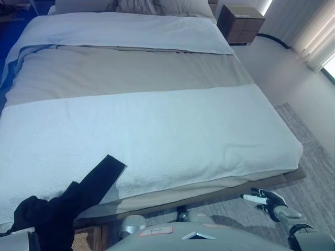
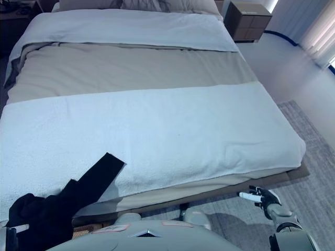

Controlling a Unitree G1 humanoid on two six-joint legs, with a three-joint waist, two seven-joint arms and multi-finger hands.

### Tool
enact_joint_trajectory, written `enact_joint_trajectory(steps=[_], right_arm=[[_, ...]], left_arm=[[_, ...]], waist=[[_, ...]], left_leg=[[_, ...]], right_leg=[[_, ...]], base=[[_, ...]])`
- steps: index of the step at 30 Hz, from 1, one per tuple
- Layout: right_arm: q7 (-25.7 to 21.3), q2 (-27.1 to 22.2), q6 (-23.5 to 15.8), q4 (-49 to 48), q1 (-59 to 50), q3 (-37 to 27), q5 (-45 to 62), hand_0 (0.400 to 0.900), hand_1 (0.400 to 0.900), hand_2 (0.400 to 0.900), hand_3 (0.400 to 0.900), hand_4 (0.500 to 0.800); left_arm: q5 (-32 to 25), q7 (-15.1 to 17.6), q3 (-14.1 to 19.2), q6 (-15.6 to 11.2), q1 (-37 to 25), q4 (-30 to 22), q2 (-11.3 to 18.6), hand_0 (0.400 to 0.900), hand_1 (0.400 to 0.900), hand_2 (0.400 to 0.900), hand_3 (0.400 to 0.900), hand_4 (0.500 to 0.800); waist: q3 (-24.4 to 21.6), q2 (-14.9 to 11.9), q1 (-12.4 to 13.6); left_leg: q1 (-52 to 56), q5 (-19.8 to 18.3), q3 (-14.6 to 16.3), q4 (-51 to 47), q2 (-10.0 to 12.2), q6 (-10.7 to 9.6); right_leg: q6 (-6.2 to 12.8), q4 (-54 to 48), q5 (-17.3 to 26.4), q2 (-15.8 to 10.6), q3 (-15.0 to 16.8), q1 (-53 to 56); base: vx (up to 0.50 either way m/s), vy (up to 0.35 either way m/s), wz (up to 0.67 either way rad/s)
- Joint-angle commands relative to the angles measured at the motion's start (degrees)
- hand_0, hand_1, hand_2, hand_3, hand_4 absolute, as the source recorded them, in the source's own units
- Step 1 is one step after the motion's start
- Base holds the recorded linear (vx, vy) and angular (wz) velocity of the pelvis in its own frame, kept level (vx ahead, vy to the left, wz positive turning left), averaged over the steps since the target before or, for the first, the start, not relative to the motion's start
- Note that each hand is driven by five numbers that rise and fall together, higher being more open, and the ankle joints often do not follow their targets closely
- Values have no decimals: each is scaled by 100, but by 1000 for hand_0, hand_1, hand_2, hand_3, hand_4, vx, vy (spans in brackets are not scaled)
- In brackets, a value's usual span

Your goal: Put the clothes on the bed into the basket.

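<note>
Black garment point(image 1: 68, 201) trails off the bed's point(image 1: 157, 125) near left edge, hiding the left hand's grip; right hand point(image 1: 267, 200) hangs relaxed, near right.

We lose the left robot hand point(image 2: 10, 230) behind the black garment point(image 1: 63, 204); the basket point(image 1: 86, 238) barely shows.
</note>
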Motion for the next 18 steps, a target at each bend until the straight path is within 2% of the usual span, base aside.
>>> enact_joint_trajectory(steps=[1,7,18], right_arm=[[-55,-547,-115,39,-117,-247,0,900,900,900,900,800],[-19,-592,-128,12,-102,-256,22,900,900,900,900,800],[119,-594,-61,25,-214,-172,4,900,900,900,900,800]], left_arm=[[79,196,111,-41,366,113,742,400,400,400,400,500],[106,186,347,-54,581,105,951,400,400,400,400,500],[28,105,457,-35,703,172,845,400,400,400,400,500]], waist=[[39,-72,105],[80,-150,233],[156,-225,355]], left_leg=[[-56,-18,-18,336,16,-16],[-49,-18,-84,373,50,-26],[-46,-21,-183,410,38,-16]], right_leg=[[597,379,-183,-530,64,197],[594,370,-209,-499,-6,288],[583,421,-251,-512,-96,364]], base=[[-8,0,6],[-9,-10,5],[-9,8,5]])
